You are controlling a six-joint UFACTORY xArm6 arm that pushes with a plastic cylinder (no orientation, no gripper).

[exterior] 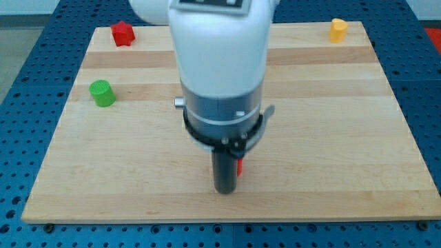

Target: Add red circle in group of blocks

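Red shows only as a thin sliver [240, 166] just to the view's right of my tip [225, 191], near the bottom middle of the light wooden desk [331, 138]; its round shape cannot be confirmed. No writing is readable anywhere. My tip is a plain rod touching or just beside that sliver. Far off lie a red angular block [122, 33] top left, a green cylinder [103, 93] at left, and a yellow block [338, 30] top right.

I see a pale wooden board [331, 138] resting on a blue perforated bench [21, 83]. On the board lie a red block [122, 33] at the far left corner, a yellow block [338, 30] at the far right, a green cylinder [103, 93] on the left, and a red sliver [240, 166] near the middle, mostly hidden.
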